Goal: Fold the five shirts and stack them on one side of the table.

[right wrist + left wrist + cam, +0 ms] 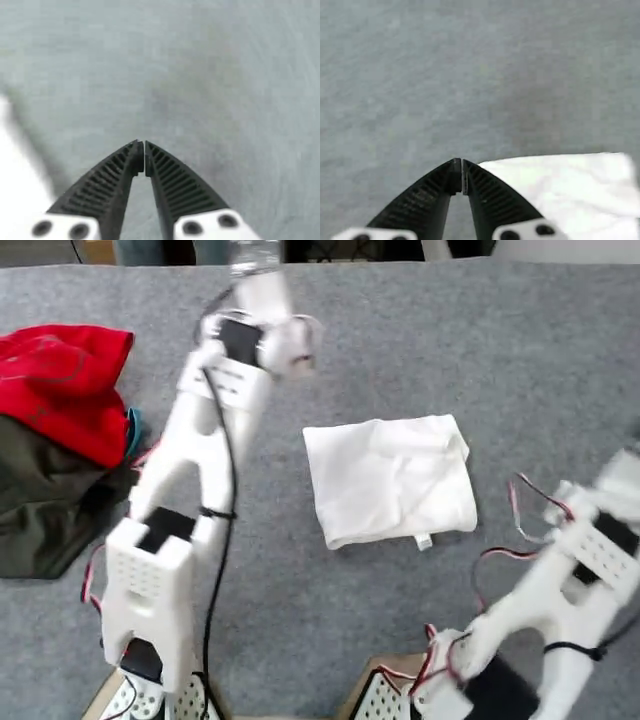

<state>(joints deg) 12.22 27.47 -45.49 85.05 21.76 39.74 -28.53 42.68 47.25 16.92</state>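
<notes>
On the table [520, 350]: folded white shirt [390, 480] | left hand [461, 165] pressed together | right hand [140, 147] likewise

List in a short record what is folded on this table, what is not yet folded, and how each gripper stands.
Folded: white shirt, flat in the middle of the table
Unfolded: heap on the left arm's side, red shirt on a dark shirt
Left gripper: shut, empty, over bare table beside the white shirt
Right gripper: shut, empty, over bare table
</notes>
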